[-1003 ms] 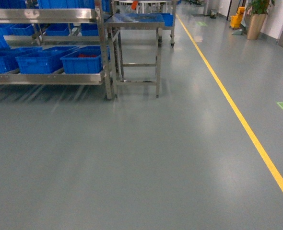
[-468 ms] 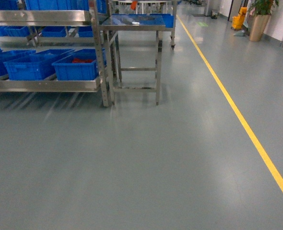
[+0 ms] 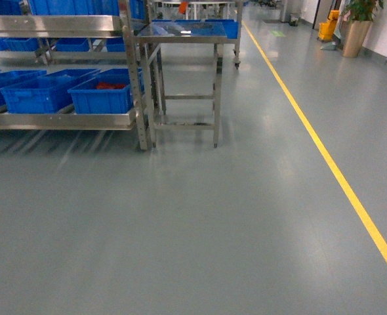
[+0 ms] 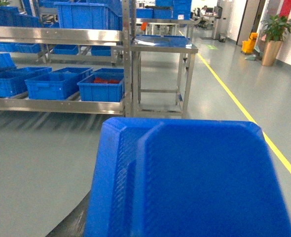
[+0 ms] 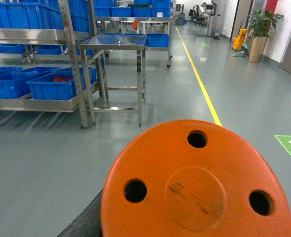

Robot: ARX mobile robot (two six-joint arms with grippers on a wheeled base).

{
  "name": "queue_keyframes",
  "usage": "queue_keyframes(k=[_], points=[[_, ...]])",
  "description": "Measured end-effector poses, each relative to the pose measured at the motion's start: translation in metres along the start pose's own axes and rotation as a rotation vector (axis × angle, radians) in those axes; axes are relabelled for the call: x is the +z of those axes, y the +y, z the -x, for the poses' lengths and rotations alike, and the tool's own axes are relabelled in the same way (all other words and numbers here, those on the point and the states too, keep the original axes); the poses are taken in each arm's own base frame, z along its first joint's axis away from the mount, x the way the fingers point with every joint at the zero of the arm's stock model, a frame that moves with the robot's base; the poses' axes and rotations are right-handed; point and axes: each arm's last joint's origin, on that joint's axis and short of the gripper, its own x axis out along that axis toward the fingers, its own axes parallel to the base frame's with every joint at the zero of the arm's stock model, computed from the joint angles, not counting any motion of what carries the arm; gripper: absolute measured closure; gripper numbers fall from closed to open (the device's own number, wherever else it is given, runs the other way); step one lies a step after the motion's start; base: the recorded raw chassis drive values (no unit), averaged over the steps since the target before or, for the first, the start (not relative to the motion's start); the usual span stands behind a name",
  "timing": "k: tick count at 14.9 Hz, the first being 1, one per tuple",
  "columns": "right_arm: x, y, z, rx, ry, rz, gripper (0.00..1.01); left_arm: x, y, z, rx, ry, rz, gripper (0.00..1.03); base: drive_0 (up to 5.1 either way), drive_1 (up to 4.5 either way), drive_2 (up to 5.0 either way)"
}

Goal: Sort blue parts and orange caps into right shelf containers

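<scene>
A large blue part (image 4: 195, 182) fills the lower half of the left wrist view, held up off the floor by my left gripper. Only a dark finger (image 4: 71, 224) shows at its lower left. A round orange cap (image 5: 195, 187) with three holes fills the lower right wrist view, held by my right gripper, whose dark finger (image 5: 84, 222) peeks out beneath it. Blue shelf containers (image 3: 101, 97) sit on the low steel shelf far ahead on the left. The rightmost container (image 4: 100, 88) holds red-orange pieces. Neither gripper appears in the head view.
A steel table (image 3: 180, 33) stands right of the shelf post (image 3: 138, 79). A yellow floor line (image 3: 331, 164) runs along the right. A potted plant (image 3: 354, 26) stands far back right. Grey floor lies between me and the shelf.
The head view has shifted: the shelf and its crates slid left and slightly lower. The green floor mark at the right has almost left the frame.
</scene>
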Motion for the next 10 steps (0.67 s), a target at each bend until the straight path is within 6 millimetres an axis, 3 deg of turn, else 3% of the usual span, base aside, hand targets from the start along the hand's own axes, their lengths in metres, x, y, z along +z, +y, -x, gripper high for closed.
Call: queue_keyframes(k=[10], points=[[0.0001, 0.0000, 0.0000, 0.000, -0.001, 0.000, 0.57, -0.0001, 0.0000, 0.0000, 0.001, 0.001, 0.000, 0.60, -0.1, 4.23, -4.3]])
